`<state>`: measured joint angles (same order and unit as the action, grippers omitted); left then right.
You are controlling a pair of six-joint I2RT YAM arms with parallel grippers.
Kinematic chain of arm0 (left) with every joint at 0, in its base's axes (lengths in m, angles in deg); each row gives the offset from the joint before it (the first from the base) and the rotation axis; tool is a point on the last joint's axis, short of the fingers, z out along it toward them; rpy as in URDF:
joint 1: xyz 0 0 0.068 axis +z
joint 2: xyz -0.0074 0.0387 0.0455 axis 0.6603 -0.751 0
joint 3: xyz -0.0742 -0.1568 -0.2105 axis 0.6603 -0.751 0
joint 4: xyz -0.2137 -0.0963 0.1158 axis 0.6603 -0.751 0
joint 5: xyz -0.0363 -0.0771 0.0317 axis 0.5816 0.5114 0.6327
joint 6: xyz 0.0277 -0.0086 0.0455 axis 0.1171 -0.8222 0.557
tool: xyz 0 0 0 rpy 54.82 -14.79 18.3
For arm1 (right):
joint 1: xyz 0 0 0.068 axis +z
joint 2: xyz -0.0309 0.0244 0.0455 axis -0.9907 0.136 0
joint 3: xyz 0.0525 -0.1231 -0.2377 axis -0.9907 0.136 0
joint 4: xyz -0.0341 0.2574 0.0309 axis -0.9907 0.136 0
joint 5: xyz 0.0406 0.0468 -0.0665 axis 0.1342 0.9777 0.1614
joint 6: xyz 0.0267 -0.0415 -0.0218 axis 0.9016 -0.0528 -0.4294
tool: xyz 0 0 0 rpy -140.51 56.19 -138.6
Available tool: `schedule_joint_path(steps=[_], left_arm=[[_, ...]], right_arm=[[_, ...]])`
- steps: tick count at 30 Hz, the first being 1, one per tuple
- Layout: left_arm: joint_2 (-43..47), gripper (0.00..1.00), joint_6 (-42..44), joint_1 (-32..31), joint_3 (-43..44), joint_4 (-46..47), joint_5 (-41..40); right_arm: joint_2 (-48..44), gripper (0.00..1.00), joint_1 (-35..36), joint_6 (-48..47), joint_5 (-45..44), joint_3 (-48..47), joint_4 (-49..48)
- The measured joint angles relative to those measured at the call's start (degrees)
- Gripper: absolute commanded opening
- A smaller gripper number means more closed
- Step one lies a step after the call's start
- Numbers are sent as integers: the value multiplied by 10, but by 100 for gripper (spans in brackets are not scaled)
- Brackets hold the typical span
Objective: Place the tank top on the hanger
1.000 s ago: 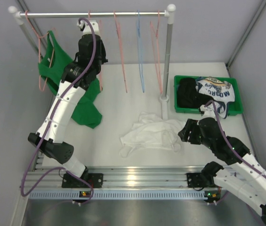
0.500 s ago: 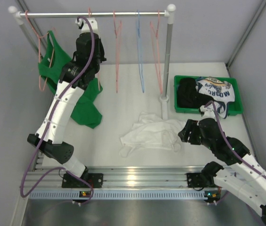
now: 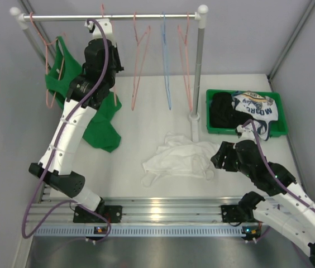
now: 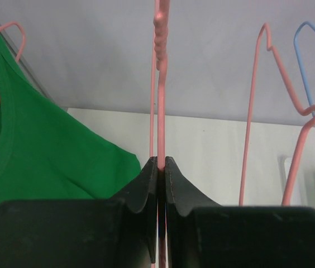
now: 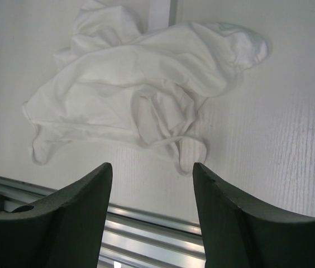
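The pink hanger (image 4: 160, 84) hangs by its hook at the rail, and my left gripper (image 4: 161, 162) is shut on its wire just below the twisted neck. In the top view this gripper (image 3: 106, 39) is high at the back left, right under the rail. The white tank top (image 3: 180, 156) lies crumpled on the table near the rack post. It fills the upper part of the right wrist view (image 5: 135, 84), with a thin strap loop (image 5: 194, 153) nearest me. My right gripper (image 5: 152, 167) is open and empty, hovering just to the right of the top (image 3: 218, 157).
A green tank top (image 3: 68, 78) hangs on another pink hanger at the rail's left end. A loose pink hanger (image 3: 141, 56), a blue hanger (image 3: 166, 61) and one more pink hanger (image 3: 186, 56) hang on the rail (image 3: 146, 17). The rack post (image 3: 196, 72) stands mid-table. A green bin (image 3: 246, 131) holds dark and lettered garments.
My left arm has moved up and to the left with the pink hanger in its grip. The loose pink hanger beside it has swung left. The right arm and the white top have not moved.
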<state>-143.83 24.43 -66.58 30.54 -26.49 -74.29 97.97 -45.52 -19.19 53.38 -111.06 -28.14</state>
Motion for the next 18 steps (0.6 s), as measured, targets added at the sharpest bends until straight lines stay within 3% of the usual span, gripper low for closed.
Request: schedule_joint_path(steps=[18], left_arm=[[74,0,2,0,-77,23,35]], right_arm=[[1,60,0,-4,2,4,-9]])
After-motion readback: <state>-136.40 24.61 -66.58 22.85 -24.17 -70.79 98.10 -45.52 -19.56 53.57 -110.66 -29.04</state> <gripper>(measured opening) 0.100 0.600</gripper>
